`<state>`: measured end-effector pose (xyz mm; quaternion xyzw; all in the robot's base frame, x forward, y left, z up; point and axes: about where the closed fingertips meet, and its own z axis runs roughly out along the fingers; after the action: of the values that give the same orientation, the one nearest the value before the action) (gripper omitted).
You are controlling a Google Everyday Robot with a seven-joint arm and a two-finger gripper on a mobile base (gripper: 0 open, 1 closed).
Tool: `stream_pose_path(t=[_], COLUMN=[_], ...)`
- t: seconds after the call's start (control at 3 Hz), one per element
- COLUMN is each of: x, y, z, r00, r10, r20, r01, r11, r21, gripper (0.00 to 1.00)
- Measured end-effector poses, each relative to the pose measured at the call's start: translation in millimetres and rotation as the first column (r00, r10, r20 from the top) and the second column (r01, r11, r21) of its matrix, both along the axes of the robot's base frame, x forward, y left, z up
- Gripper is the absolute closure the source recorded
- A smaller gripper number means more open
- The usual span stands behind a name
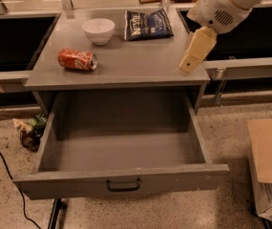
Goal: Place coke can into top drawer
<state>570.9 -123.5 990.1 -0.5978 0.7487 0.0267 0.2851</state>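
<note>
The coke can (77, 59) lies on its side on the left of the grey cabinet top (135, 66), silver end facing right. The top drawer (121, 147) below is pulled wide open; its box holds nothing, and its front panel carries a black bar handle (123, 185). My gripper (191, 63) hangs from the white arm (221, 6) over the right edge of the cabinet top, well to the right of the can and apart from it. It holds nothing that I can see.
A white bowl (98, 30) and a dark blue chip bag (146, 24) sit at the back of the cabinet top. A cardboard box (269, 166) stands on the floor at the right. Some litter (29, 130) and a black cable (11, 185) lie at the left.
</note>
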Motion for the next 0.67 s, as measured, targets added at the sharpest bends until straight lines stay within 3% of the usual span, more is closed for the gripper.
stream_pose_path(t=[0.33, 0.67], x=[1, 39], y=[1, 27], z=[0, -12], r00=[1.0, 0.9996], r10=[0.001, 0.0], r20=[0.001, 0.029], r01=[-0.001, -0.002], r11=[1.0, 0.997], r21=[0.002, 0.073], gripper=[0.0, 0.0])
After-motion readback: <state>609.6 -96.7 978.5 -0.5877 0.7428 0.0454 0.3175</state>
